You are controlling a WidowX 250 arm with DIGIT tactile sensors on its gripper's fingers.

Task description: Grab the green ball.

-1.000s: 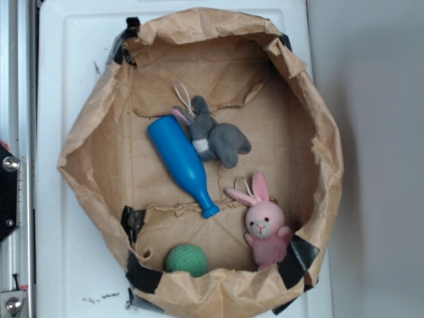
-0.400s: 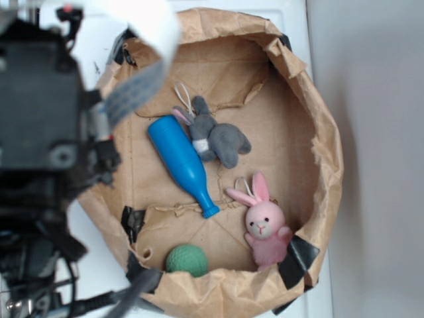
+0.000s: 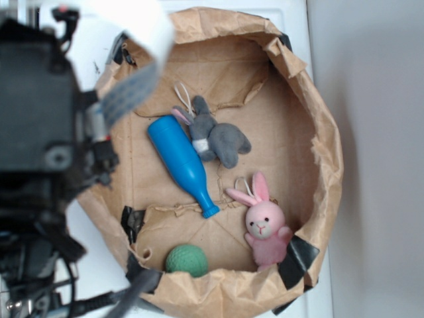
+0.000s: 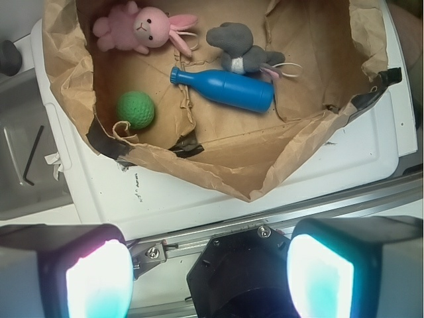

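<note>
Blurred robot arm (image 3: pixel 46 152) over the paper bag's (image 3: pixel 311 119) left rim, cropped at frame edge.

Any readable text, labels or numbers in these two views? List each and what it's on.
None readable.
Smooth blue plastic bottle: no label showing.
Crumpled brown paper bag: no print visible.
White tray: only dark scuff marks, no characters.
Small green textured ball, pink plush bunny, grey plush bunny: no tags legible.

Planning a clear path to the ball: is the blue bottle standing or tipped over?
Tipped over: the blue bottle lies flat on the paper, neck toward the pink bunny.
</note>
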